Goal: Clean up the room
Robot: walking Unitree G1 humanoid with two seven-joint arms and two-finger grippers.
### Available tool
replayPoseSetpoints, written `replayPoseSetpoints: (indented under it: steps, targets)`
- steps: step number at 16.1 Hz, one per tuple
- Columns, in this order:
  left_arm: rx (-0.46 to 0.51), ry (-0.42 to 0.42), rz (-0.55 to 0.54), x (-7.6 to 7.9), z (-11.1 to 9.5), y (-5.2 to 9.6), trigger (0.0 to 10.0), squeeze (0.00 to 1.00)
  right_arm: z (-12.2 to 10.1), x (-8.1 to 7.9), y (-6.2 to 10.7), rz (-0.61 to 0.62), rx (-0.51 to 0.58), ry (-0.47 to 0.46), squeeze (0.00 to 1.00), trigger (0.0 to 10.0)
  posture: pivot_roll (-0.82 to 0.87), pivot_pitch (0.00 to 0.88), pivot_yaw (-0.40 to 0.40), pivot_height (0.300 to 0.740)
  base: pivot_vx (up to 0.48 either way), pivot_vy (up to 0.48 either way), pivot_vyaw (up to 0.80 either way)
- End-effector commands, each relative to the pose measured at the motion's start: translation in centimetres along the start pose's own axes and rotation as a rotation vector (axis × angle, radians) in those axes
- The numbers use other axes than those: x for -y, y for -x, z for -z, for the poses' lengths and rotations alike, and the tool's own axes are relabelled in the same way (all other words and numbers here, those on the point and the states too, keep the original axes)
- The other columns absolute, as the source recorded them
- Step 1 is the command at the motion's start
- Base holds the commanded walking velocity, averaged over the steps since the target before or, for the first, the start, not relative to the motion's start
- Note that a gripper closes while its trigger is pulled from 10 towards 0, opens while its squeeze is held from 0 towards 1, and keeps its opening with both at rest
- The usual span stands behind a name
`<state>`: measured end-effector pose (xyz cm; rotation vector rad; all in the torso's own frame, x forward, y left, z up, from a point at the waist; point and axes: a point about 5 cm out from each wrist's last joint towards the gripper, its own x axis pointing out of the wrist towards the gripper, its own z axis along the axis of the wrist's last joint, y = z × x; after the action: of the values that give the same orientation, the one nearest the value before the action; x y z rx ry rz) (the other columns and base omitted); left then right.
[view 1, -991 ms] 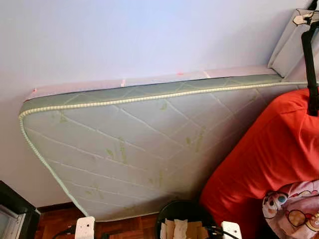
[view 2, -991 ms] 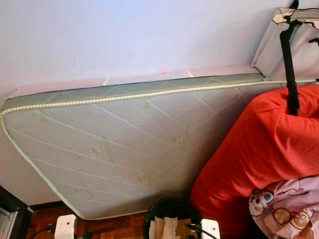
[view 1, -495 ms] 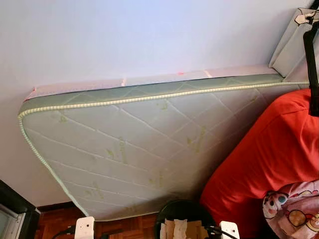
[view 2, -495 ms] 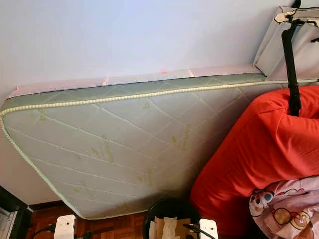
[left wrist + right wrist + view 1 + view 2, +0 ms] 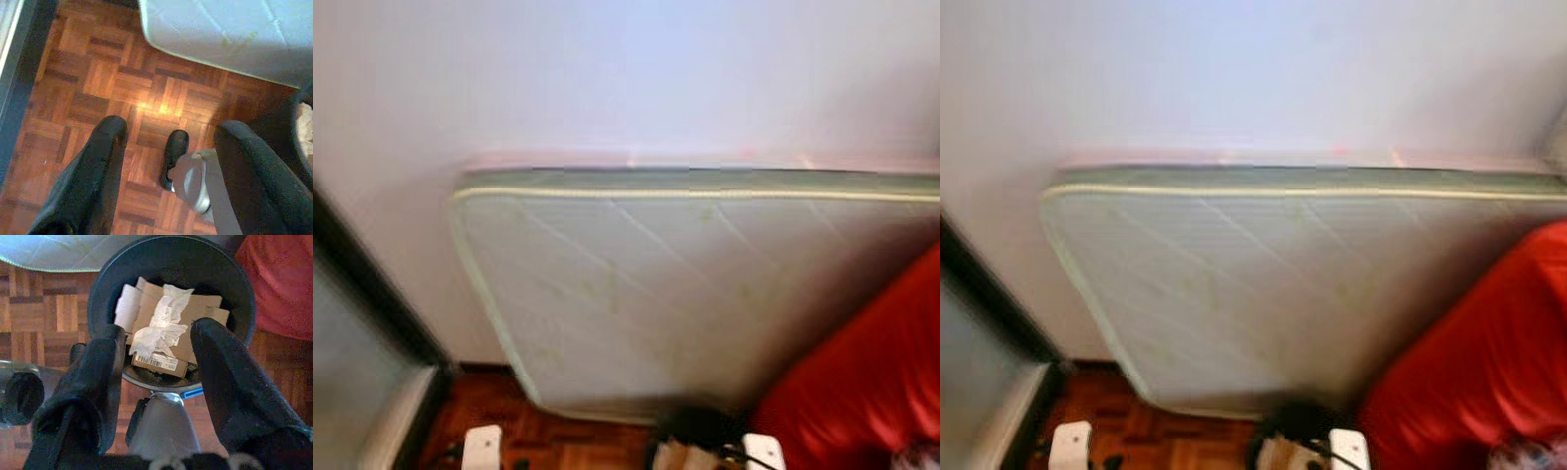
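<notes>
The robot seemed between pickups, its blurred head view taking in the mattress at frame centre, so next it needed to find more litter, while the right gripper hung spread and empty above the bin of cardboard and the left gripper gaped empty over the floor.

Blurred mattress — against wall
</notes>
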<state>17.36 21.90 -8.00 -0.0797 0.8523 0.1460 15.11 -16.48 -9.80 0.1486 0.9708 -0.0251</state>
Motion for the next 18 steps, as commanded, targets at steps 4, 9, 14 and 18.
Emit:
replayPoseSetpoints:
  steps: [4, 9, 14, 18]
  targets:
    - [-0.019, -0.031, -0.003, -0.45, 0.15, 0.07, 10.0, 0.00, -0.24, -0.38, -0.10, -0.014, 0.008, 0.003, 0.00, 10.0, 0.08, 0.000, -0.025, 0.740, 0.000, 0.000, 0.80]
    - [-0.023, -0.046, 0.000, -0.50, 0.13, 0.06, 10.0, 0.00, -0.19, -0.48, -0.10, -0.025, 0.004, 0.000, 0.00, 10.0, 0.09, 0.000, -0.021, 0.740, 0.000, 0.000, 0.80]
    - [-0.028, -0.057, 0.003, -0.49, 0.13, 0.05, 10.0, 0.00, -0.14, -0.73, -0.11, -0.064, -0.003, -0.009, 0.00, 10.0, 0.09, 0.000, -0.020, 0.740, 0.000, 0.000, 0.80]
    - [-0.031, -0.061, 0.005, -0.49, 0.18, 0.06, 10.0, 0.00, -0.04, -0.95, -0.09, -0.104, -0.014, -0.020, 0.00, 10.0, 0.09, 0.000, -0.023, 0.740, 0.000, 0.000, 0.80]
